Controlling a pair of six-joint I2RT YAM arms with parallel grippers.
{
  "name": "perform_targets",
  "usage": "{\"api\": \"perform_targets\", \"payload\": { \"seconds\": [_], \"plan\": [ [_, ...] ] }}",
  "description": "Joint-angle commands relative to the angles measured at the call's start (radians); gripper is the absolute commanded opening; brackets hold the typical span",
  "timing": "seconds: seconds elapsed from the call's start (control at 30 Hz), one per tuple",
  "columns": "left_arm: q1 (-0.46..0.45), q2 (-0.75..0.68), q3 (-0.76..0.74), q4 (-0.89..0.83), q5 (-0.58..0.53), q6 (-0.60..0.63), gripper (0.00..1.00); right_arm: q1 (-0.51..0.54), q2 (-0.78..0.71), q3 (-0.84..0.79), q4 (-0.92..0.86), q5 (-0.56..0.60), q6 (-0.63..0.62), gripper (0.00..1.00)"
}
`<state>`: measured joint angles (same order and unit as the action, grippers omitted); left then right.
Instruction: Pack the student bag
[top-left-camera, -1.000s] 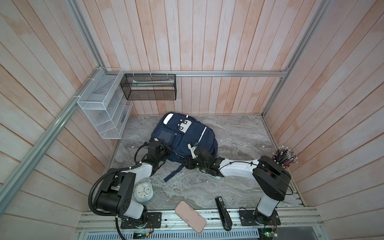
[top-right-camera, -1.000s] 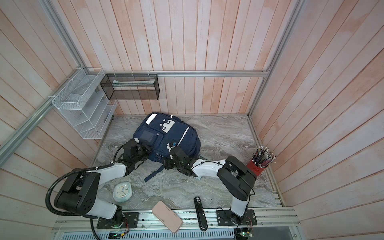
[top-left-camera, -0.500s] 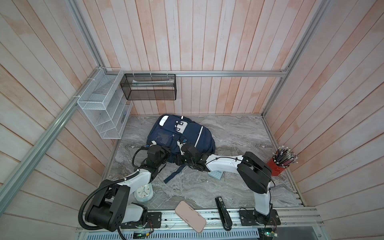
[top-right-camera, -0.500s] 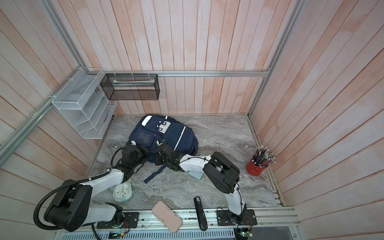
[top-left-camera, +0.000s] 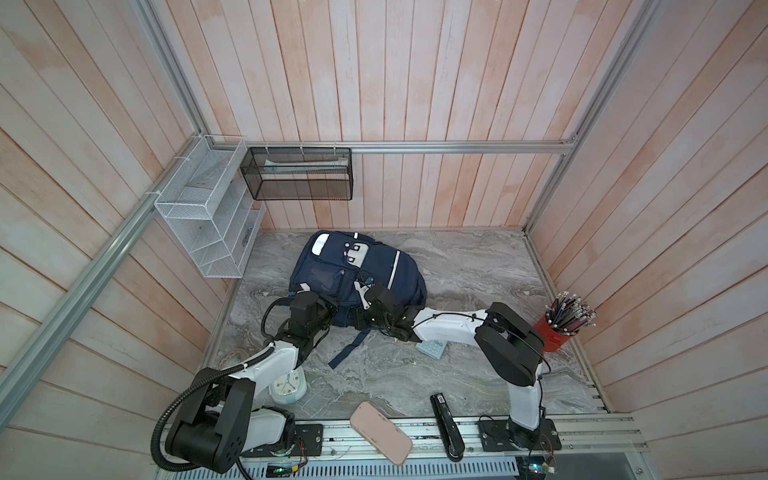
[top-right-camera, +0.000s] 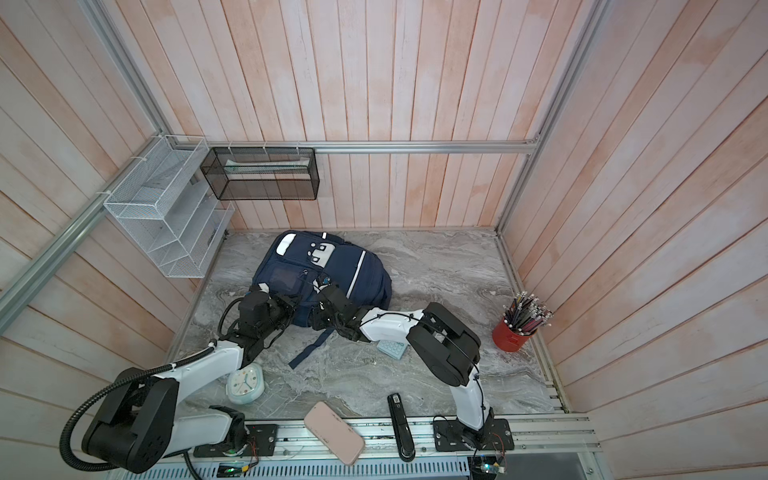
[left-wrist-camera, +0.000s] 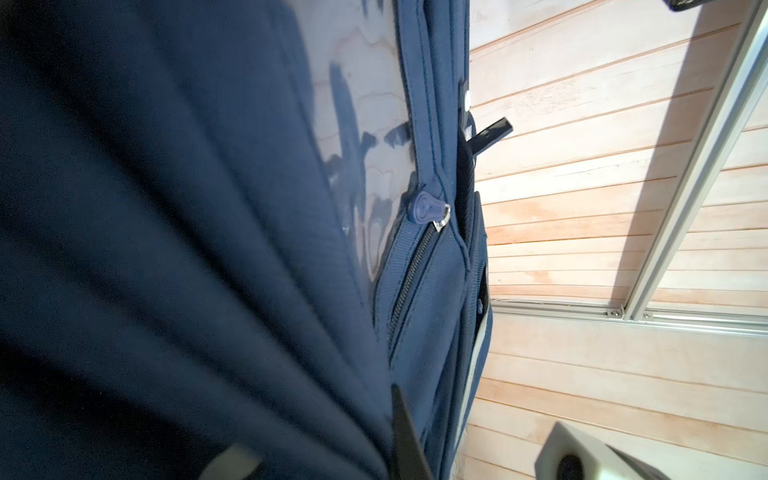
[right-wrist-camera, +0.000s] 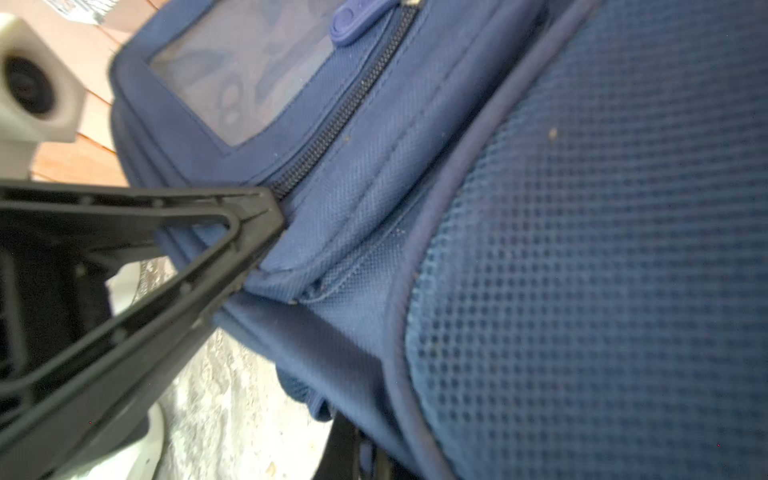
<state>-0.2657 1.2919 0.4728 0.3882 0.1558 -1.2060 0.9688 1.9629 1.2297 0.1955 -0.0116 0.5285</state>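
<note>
Roughly toward the back-left corner of the marbled surface (top-left-camera: 478, 266): the student bag (top-left-camera: 376, 270), navy, front side up, one strap trailing toward the front edge. Left gripper (top-left-camera: 326, 309) at the bag's near-left corner, pressed together, pinching bunched navy fabric. Right gripper (top-left-camera: 370, 301) at the bag's near edge, pressed together too. One finger (right-wrist-camera: 249, 216) touches the front pocket beside the zip end; cannot tell if fabric is caught. Light-blue calculator (top-left-camera: 432, 348) under the right forearm. Mint clock (top-left-camera: 288, 384) near the front-left corner. Pink case (top-left-camera: 380, 432) and black stapler (top-left-camera: 446, 428) overhang the front edge. Red pencil cup (top-left-camera: 561, 332) at the right edge.
</note>
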Motion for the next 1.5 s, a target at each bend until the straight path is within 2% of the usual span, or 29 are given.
{"api": "perform_targets", "payload": {
  "seconds": [0.0,0.3,0.57,0.67,0.83,0.87,0.93,1.03,1.13,1.23,1.37,1.47],
  "plan": [
    [0.032,-0.045,-0.006,-0.025,0.113,0.056,0.0,-0.116,-0.058,-0.081,-0.115,0.087,-0.03,0.0],
    [0.038,-0.011,0.016,-0.017,0.136,0.069,0.0,-0.256,-0.227,-0.268,-0.239,0.077,-0.117,0.0],
    [0.039,0.031,0.019,0.002,0.153,0.07,0.0,-0.485,-0.278,-0.282,-0.304,0.028,-0.223,0.0],
    [0.037,0.056,0.018,0.027,0.163,0.074,0.0,-0.519,-0.273,-0.253,-0.308,0.014,-0.268,0.0],
    [0.041,0.152,0.09,0.036,0.172,0.112,0.0,-0.437,-0.294,-0.231,-0.322,-0.064,-0.301,0.0],
    [0.047,0.175,0.121,0.03,0.168,0.135,0.04,-0.401,-0.297,-0.223,-0.333,-0.065,-0.306,0.0],
    [0.07,0.236,0.204,0.021,0.187,0.176,0.31,-0.335,-0.298,-0.198,-0.354,-0.064,-0.306,0.0],
    [0.107,0.3,0.338,-0.029,0.249,0.197,0.44,-0.246,-0.302,-0.155,-0.374,-0.053,-0.276,0.0],
    [0.109,0.268,0.394,-0.118,0.197,0.238,0.59,-0.177,-0.309,-0.139,-0.326,-0.076,-0.21,0.0],
    [0.109,0.156,0.308,-0.158,0.126,0.233,0.68,-0.12,-0.268,-0.103,-0.284,-0.094,-0.161,0.0],
    [0.095,-0.05,0.045,-0.108,0.135,0.119,0.72,-0.072,-0.162,-0.024,-0.211,-0.13,-0.09,0.0],
    [0.001,-0.195,-0.095,-0.124,0.109,0.041,0.71,-0.042,-0.09,0.059,-0.196,-0.134,-0.07,0.0]
  ]
}}
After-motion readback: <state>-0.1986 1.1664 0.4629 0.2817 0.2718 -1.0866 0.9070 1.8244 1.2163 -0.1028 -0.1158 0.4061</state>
